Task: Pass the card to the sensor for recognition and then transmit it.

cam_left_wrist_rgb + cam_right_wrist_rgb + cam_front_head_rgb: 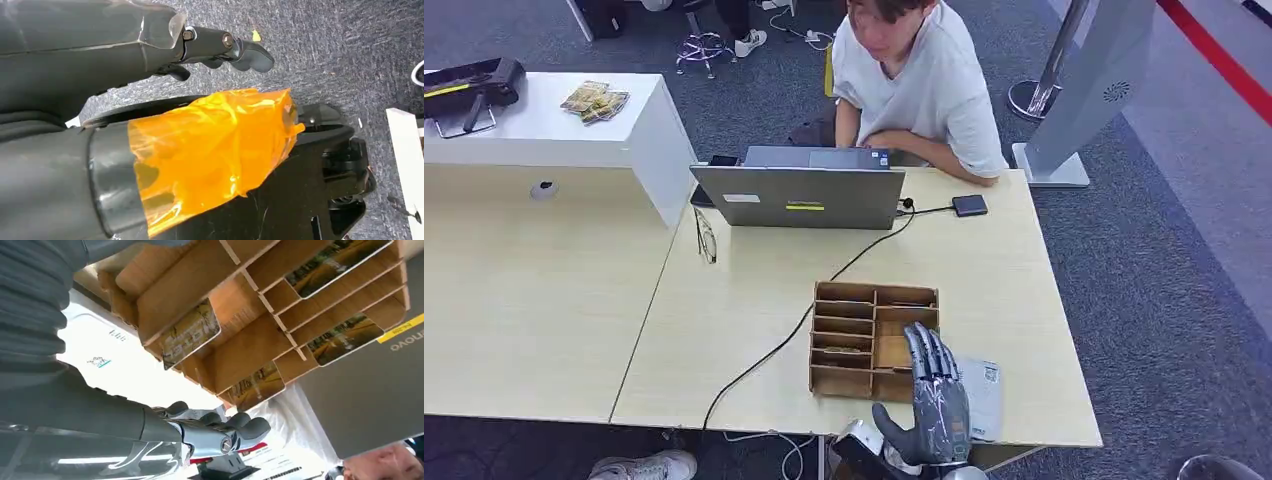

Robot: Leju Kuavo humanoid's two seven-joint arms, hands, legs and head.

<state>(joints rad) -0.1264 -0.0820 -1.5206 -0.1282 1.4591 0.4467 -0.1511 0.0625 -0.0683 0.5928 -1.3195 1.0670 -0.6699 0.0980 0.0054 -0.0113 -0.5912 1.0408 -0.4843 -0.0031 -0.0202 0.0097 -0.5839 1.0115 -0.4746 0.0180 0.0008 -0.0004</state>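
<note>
A wooden slotted box stands on the table near its front edge. The right wrist view shows several cards standing in its slots, among them one card near the hand and another card farther off. A flat white sensor lies beside the box on its right. My right hand hovers over the box's near right corner with its fingers stretched out, holding nothing. My left hand hangs over the carpet, holding nothing.
A person sits behind an open grey laptop at the far side of the table. A black phone, a black cable and glasses lie on the table. A white raised counter stands at far left.
</note>
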